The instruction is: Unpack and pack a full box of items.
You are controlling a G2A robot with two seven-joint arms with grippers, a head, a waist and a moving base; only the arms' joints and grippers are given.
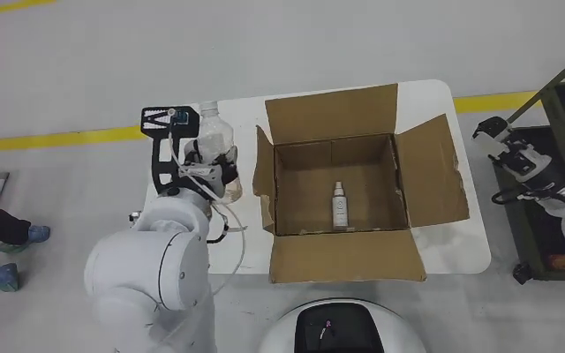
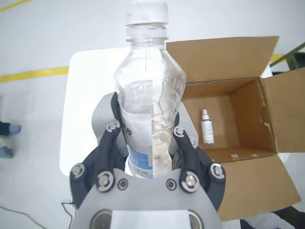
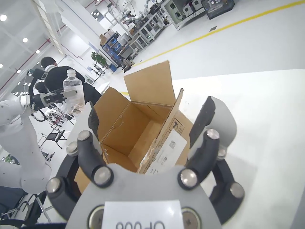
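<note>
Unpacking seems nearly done: left tool (image 2: 147, 113) clamped on a water bottle (image 2: 147, 79) beside the cardboard box (image 2: 247, 113), one spray bottle (image 2: 206, 129) lying inside, right tool (image 3: 150, 111) apart and empty, repacking not begun.

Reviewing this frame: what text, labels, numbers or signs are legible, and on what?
Label on water bottle: letters and a barcode, partly turned from sight, unreadable.
Sticker on cardboard box: too small to read.
Label on spray bottle: too small.
Tag behind right gripper: upside down, cropped by the picture edge.
</note>
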